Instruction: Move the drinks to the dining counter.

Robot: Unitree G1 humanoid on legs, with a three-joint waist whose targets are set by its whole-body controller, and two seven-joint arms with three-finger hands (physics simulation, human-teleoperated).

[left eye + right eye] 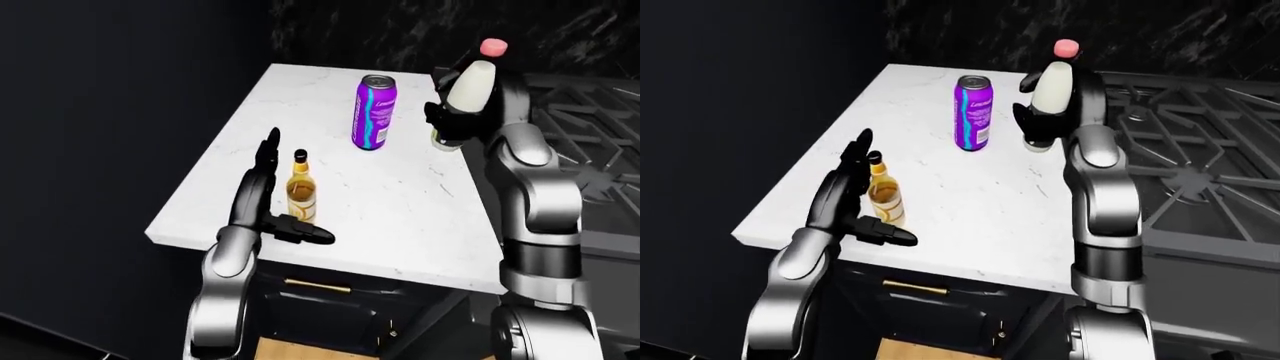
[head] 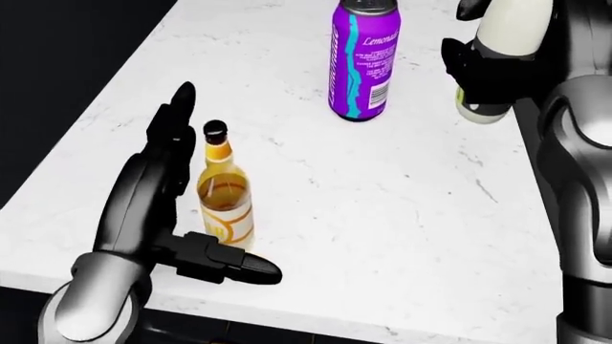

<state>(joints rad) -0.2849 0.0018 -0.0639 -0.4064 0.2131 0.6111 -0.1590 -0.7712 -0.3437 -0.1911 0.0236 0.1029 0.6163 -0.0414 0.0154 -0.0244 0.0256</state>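
At the left of the head view, the left hand [image 2: 181, 208] is held open beside the amber bottle [image 2: 224, 197], with its fingers [image 2: 170, 136] extended flat along the bottle's left side and the thumb [image 2: 229, 266] stretched across below its base. Nothing is gripped; the bottle stands upright on the white marble counter [image 2: 382, 215], its long axis vertical, just to the right of the palm, so a closing move is judged to need only a slight shift rightward. Amber liquid is seen filling the bottle, and its dark cap is on. Farther off and to the right, the purple can [image 2: 364, 61] stands upright, well apart from both hands and with its top closed. At the far right, the white bottle [image 1: 470, 94] with a pink cap is enclosed by the right hand [image 2: 488, 68], whose fingers are wrapped round its lower body near the counter's right edge.
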